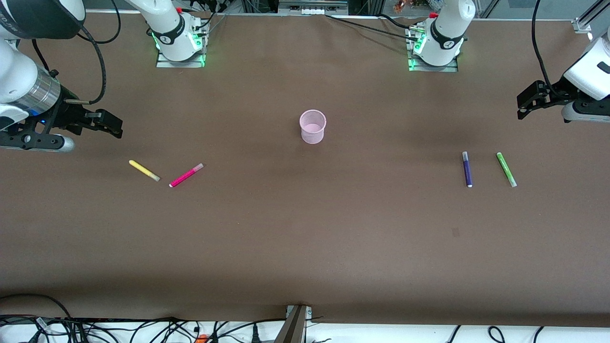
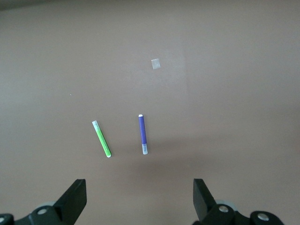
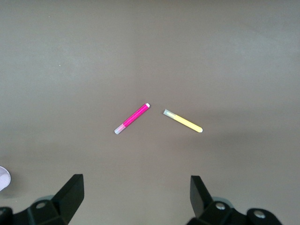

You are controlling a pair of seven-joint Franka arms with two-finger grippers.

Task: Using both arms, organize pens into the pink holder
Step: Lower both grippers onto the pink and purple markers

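Observation:
The pink holder (image 1: 312, 126) stands upright mid-table; its rim shows at the edge of the right wrist view (image 3: 3, 177). The yellow pen (image 1: 144, 170) (image 3: 183, 121) and magenta pen (image 1: 186, 175) (image 3: 131, 118) lie toward the right arm's end. The purple pen (image 1: 467, 169) (image 2: 142, 134) and green pen (image 1: 506, 169) (image 2: 101, 138) lie toward the left arm's end. My right gripper (image 1: 112, 126) (image 3: 136, 197) is open and empty, up in the air above the table by the yellow pen. My left gripper (image 1: 524, 107) (image 2: 139, 199) is open and empty, high above the table by the green pen.
The brown table (image 1: 305, 238) has a small pale mark (image 1: 455, 232) (image 2: 155, 63) nearer the front camera than the purple pen. Both arm bases (image 1: 180, 40) (image 1: 436, 45) stand along the table's edge farthest from the front camera. Cables (image 1: 143, 331) hang along the near edge.

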